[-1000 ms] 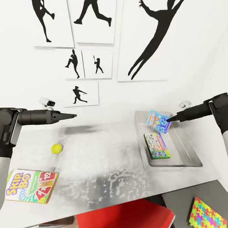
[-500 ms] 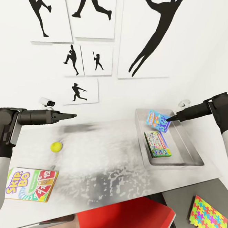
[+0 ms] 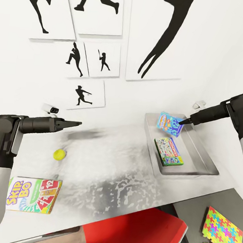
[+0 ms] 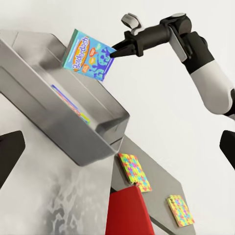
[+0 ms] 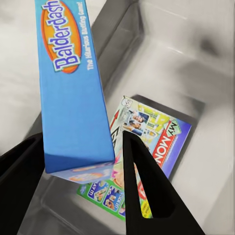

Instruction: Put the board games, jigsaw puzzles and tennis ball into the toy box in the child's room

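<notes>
My right gripper [image 3: 180, 122] is shut on the edge of a blue board game [image 3: 169, 124] lettered Balderdash [image 5: 71, 83], held tilted in the air over the far end of the grey toy box [image 3: 199, 153]. A green-edged board game [image 3: 168, 151] lies flat inside the box. On the table [image 3: 114, 161], the tennis ball [image 3: 59, 154] rests at the left and the SKIP-BO game [image 3: 32, 194] near the front left edge. My left gripper [image 3: 75, 123] hovers open above the table, beyond the ball. Two jigsaw puzzles [image 4: 133, 171] [image 4: 180, 210] lie on the lower dark end section.
A red chair [image 3: 137, 233] is tucked under the table's front edge. A white wall with black silhouette posters [image 3: 158, 36] stands right behind the table. The toy box sits at the table's right end, next to the dark lower section [image 3: 194, 212].
The head view has tilted, so everything sits a little higher in the picture. My right gripper still holds the blue game over the toy box. The left arm has not moved.
</notes>
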You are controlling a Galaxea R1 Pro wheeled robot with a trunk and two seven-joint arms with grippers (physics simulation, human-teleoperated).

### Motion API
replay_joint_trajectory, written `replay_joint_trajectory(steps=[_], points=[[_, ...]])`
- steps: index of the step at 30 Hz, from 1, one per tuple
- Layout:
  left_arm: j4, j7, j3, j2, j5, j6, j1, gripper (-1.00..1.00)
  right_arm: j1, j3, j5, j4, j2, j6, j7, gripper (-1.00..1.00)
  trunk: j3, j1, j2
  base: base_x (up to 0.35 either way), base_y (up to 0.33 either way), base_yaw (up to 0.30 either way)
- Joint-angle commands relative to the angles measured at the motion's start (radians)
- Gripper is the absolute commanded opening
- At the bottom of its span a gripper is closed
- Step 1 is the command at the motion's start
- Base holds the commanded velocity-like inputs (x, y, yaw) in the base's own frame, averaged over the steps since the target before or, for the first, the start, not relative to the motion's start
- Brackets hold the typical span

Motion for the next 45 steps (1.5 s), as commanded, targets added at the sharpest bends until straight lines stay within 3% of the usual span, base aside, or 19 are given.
replay_joint_trajectory(steps=[1,45], points=[[0.0,-0.004,0.0,0.0,-0.001,0.011,-0.001,1.0,-0.003,0.002,0.005,-0.002,-0.001,0.008,0.006,-1.0,-0.003,0.0,-0.002,0.0,0.0,0.0],[0.0,-0.004,0.001,0.0,-0.001,0.011,-0.001,1.0,-0.006,0.002,0.007,-0.051,-0.002,0.003,-0.009,-1.0,-0.075,0.0,-0.002,0.0,0.0,0.0]])
